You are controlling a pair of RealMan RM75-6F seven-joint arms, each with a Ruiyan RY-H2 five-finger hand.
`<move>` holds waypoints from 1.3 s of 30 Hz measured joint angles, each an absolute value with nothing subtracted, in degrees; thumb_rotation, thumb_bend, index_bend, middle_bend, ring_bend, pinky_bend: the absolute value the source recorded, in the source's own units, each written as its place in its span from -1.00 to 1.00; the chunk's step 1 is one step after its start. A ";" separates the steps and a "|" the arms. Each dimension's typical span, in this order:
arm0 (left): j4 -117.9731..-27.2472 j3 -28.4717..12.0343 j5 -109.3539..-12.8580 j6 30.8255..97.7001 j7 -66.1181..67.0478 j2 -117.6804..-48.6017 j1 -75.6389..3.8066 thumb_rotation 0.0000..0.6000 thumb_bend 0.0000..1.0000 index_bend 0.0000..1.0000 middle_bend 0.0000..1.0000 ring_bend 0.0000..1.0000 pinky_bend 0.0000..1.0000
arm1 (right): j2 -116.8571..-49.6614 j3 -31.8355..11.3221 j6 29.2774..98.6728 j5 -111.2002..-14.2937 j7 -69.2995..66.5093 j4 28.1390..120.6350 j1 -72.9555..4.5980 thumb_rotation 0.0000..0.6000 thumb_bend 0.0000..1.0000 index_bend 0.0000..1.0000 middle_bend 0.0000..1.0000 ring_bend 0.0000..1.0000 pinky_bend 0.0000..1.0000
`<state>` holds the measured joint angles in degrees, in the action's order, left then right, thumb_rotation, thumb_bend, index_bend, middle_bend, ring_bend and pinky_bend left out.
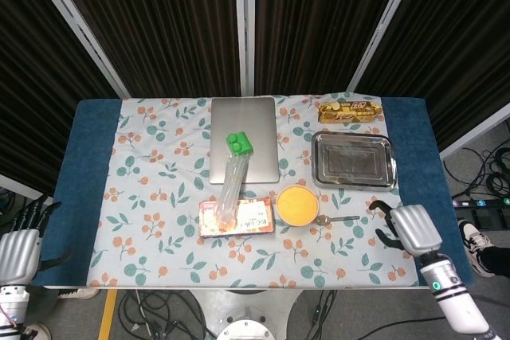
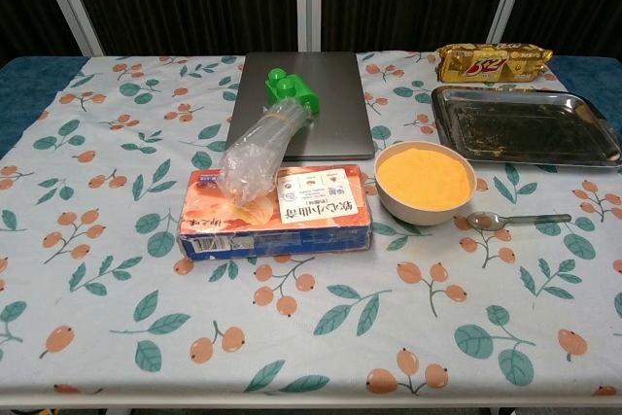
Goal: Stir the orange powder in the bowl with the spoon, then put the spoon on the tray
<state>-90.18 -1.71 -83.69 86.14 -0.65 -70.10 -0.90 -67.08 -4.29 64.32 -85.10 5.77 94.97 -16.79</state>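
Head view: the right hand (image 1: 408,228) hangs over the near right part of the counter (image 1: 414,129), fingers curled loosely apart and holding nothing. Just to its left lies the spoon (image 1: 336,219), flat on the floral cloth (image 1: 151,189), handle end toward the hand, bowl end touching or nearly touching the bowl (image 1: 297,205) of orange powder (image 1: 297,204). Nothing lies between the hand and the spoon handle. Beyond the hand, further back on the counter, sits the steel tray (image 1: 353,160), and behind that a gold snack packet (image 1: 349,111). Left of the bowl, well away from the hand, an orange box (image 1: 236,218) lies flat with a clear plastic bag with a green plastic piece at its end resting across it, the green end lying on a grey laptop (image 1: 244,139). The left hand (image 1: 19,236) is at the far left edge, off the counter, fingers spread — released, holding nothing.

Chest view: neither hand shows. The spoon (image 2: 515,220) lies just right of the bowl (image 2: 426,183), apart from its wall, its scoop toward the bowl. The tray (image 2: 525,125) stands behind the spoon, with dark residue on its floor, and the snack packet (image 2: 492,62) behind it. The box (image 2: 277,212) touches or nearly touches the bowl's left side — the bag (image 2: 267,143) slants across it.
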 measured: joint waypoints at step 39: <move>-88.34 -1.85 -82.36 84.58 -2.41 -71.00 -1.26 1.00 -0.74 -0.59 -0.76 -0.85 -0.77 | -85.43 -3.95 48.87 -68.19 17.15 77.16 -29.64 1.00 -0.37 0.00 0.83 0.93 1.00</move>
